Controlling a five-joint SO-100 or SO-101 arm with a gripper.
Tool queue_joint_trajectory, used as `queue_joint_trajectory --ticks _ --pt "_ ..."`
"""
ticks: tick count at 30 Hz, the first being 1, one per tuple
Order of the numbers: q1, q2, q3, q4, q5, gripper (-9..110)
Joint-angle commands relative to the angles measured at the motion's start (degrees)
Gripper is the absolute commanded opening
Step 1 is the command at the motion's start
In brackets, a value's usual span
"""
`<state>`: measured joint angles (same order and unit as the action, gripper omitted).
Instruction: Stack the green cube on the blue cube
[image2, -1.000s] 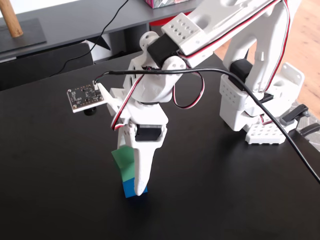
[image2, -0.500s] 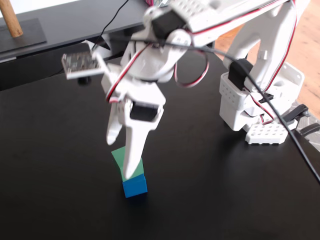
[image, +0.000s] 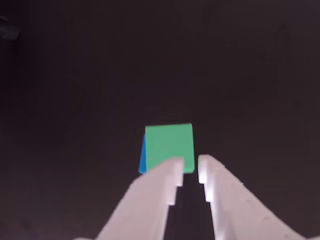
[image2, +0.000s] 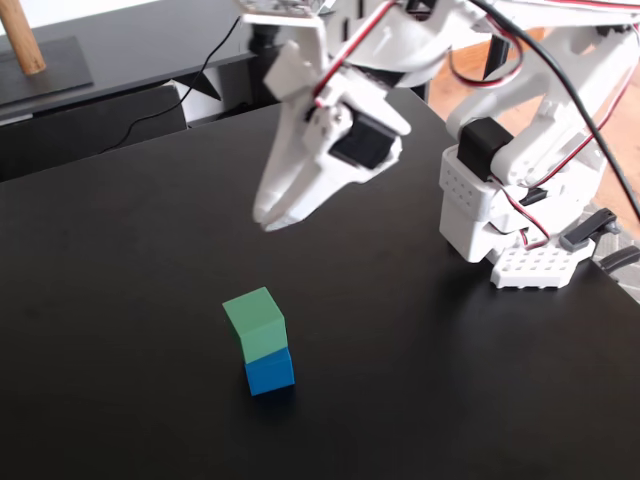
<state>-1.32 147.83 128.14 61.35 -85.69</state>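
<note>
While the green cube (image2: 256, 321) sits on top of the blue cube (image2: 270, 371) on the black table (image2: 120, 260), I see the gripper (image2: 272, 217) above the stack — empty, fingers nearly together, a narrow gap between them.

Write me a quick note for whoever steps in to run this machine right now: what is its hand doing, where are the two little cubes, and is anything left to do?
Hand: empty, raised above the table and clear of the cubes, fingers nearly closed with a narrow gap in the wrist view.
Green cube: sitting on top of the blue cube on the black table, turned slightly and offset, so a blue edge shows beside it in the wrist view.
Done: the stack is made and stands by itself.
Left: probably nothing but moving the arm away; watch that the offset stack stays put.
</note>
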Motion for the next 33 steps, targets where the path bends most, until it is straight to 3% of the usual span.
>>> queue_joint_trajectory --ticks 1,19,33 --pt "-0.4 9.0 5.3 -0.4 -1.3 0" --pt "-1.1 36.3 39.9 -5.1 -4.6 0" --pt "-0.6 40.6 50.5 -0.2 -5.3 0"
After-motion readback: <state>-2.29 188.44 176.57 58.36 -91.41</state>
